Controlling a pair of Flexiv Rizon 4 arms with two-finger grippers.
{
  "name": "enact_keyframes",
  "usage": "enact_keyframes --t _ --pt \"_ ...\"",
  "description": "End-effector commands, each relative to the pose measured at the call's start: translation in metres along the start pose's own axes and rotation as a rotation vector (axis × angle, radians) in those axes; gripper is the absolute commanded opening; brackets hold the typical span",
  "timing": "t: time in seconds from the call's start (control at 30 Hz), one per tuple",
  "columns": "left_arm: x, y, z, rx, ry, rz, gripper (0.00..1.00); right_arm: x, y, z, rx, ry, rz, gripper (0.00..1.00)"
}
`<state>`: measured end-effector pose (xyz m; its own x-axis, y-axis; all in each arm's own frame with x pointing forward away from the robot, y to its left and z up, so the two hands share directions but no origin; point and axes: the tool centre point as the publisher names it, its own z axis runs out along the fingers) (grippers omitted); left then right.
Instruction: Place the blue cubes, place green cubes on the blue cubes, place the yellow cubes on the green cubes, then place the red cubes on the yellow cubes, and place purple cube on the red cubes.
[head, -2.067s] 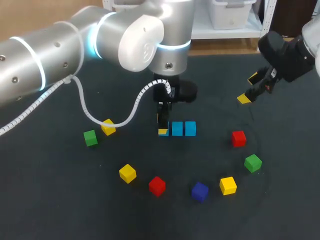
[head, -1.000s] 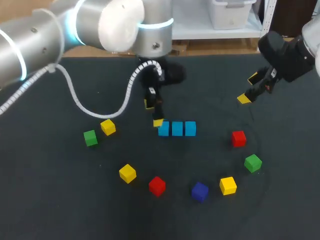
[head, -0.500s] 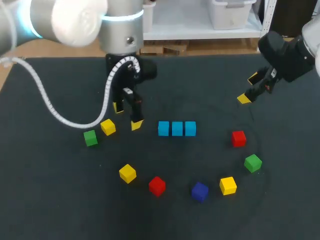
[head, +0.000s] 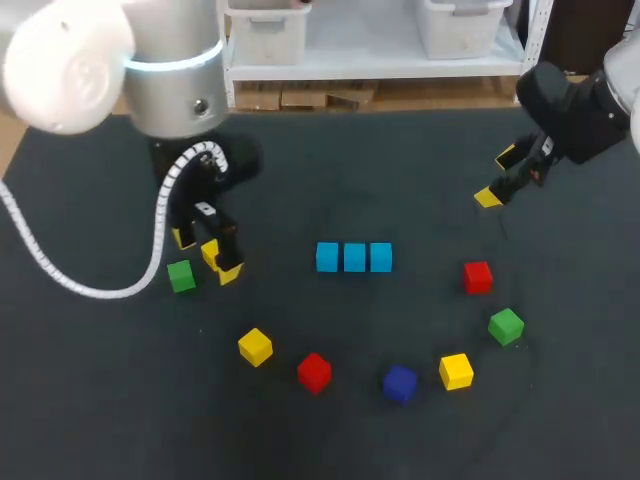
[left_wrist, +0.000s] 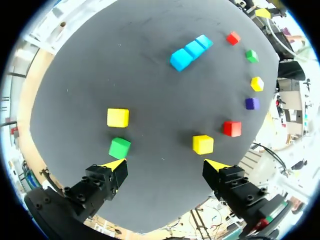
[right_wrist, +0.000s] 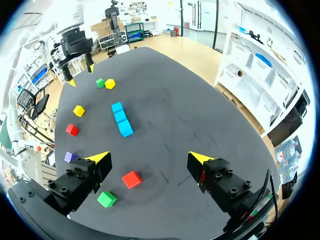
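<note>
Left gripper, fingers apart, hangs at nine o'clock of the blue cubes; right gripper gapes empty too.

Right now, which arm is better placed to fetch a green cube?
Left arm: its open jaws hang right beside a green cube; the right arm sits near the far edge, well away from the other green cube.

In the head view, the left tool partly hides a yellow cube.
</note>
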<state>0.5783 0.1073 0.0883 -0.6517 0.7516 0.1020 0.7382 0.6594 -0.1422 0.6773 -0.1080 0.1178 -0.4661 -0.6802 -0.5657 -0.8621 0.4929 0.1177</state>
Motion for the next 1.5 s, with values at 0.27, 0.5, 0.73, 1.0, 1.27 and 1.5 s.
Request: enact_keyframes --t 0.27,0.5,0.73,1.0,1.27,1.5 --pt "0.017 -0.006 -0.002 0.045 -0.216 0.026 1.00 0.000 -0.001 0.000 -0.002 -0.002 -0.001 1.00" --pt "0.017 -0.006 -0.002 0.045 -0.216 0.026 1.00 0.000 -0.001 0.000 -0.002 -0.002 -0.001 1.00" --pt "0.019 -0.004 0.009 0.011 -0.125 0.030 1.00 0.000 -0.001 0.000 -0.002 -0.002 -0.001 1.00" --pt "0.028 0.008 0.020 -0.036 -0.009 0.202 1.00 0.000 -0.001 0.000 -0.002 -0.002 -0.001 1.00" --pt "0.025 0.021 0.025 -0.088 0.047 0.306 1.00 0.000 -0.001 0.000 -0.002 -0.002 -0.001 1.00" --pt "0.022 0.044 0.027 -0.099 0.042 0.304 1.00 0.000 -0.001 0.000 -0.002 -0.002 -0.001 1.00"
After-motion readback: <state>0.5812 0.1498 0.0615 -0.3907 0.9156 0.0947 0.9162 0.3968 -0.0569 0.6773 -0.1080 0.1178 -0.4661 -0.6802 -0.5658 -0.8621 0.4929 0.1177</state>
